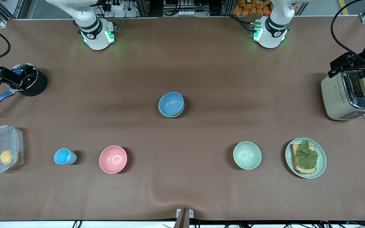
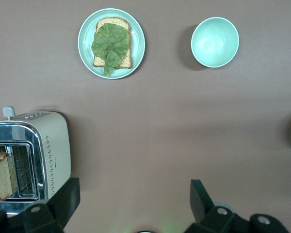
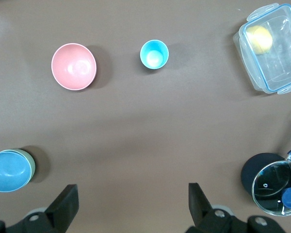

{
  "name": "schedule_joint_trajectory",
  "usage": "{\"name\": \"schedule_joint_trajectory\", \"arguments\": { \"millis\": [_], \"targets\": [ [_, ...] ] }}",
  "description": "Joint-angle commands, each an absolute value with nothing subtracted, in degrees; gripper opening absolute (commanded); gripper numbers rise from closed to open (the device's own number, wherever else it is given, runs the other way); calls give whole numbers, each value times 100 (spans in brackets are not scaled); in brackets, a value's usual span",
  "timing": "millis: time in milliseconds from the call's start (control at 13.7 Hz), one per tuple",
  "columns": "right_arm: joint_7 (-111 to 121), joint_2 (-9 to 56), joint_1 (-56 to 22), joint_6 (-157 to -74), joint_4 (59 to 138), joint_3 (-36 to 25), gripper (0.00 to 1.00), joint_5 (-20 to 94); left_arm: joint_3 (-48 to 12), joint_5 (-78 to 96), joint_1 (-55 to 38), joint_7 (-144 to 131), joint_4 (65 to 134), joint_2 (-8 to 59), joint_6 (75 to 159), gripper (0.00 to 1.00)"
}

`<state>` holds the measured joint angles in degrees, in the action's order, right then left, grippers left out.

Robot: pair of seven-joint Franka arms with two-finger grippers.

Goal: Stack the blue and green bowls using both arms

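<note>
Already nested: round matte blue bowl (image 1: 171, 104) sits inside the sage-green bowl (image 1: 176, 113) at frame centre.
Both claws hang open at the frame's edges: left claw (image 2: 133, 204) over the toaster, right claw (image 3: 133, 206) over the pot.

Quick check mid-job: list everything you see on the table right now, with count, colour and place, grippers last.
blue bowl: 1, medium blue, mid-table, nested in the green bowl
green bowl: 1, sage, under the blue bowl, only its rim showing
mint bowl: 1, pale mint, beside the plate
plate: 1, pale green, holds toast with lettuce
toaster: 1, cream, left arm's end, bread in slot
pink bowl: 1, beside the cup
cup: 1, light blue
container: 1, clear, yellow item inside
pot: 1, black, glass lid
left gripper: open, over the toaster
right gripper: open, over the pot
</note>
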<state>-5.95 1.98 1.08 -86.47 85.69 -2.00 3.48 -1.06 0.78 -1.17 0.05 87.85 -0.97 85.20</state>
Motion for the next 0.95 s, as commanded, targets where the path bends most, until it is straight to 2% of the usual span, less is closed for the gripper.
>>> {"name": "schedule_joint_trajectory", "arguments": {
  "millis": [0, 875],
  "targets": [
    [-519, 229, 124, -8622, 8490, -88, 100, 202, -114, 123, -70, 26, 8763, -97, 8508, 100],
    [-527, 220, 26, -8605, 8499, -97, 100, 44, -105, 123, -62, 26, 8763, -97, 8569, 100]
  ]
}}
